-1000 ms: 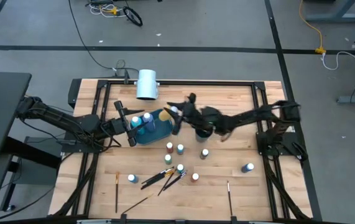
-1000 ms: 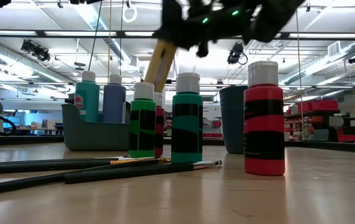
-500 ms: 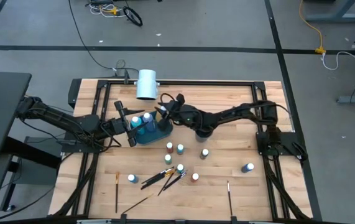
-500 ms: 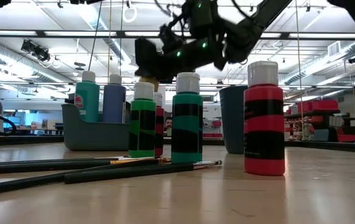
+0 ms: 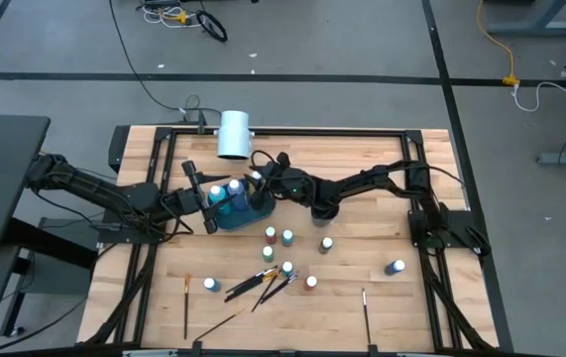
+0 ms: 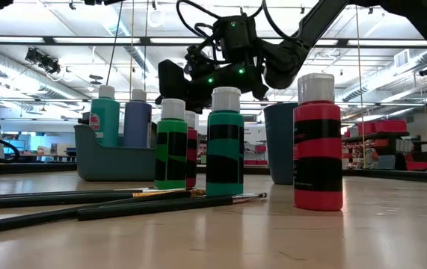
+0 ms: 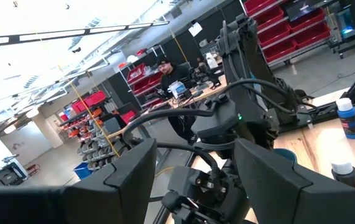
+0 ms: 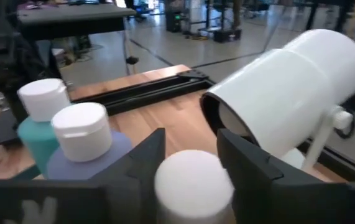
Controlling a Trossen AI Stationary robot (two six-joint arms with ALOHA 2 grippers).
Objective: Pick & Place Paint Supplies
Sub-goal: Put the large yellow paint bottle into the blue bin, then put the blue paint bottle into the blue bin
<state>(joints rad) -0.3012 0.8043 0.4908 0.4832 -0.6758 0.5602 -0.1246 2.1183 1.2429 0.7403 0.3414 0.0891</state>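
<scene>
Reaching across from the table's 3 o'clock side, the right arm stretches low toward 9 o'clock, its gripper above the tray. Its fingers straddle a white bottle cap with no gap showing either side; whether they grip it I cannot tell. The left gripper sits at the tray's 9 o'clock edge, fingers spread wide, holding nothing visible. The tray holds a teal bottle and a periwinkle bottle, upright and touching. More bottles and brushes lie toward 6 o'clock. A white cylinder sits at 12 o'clock.
</scene>
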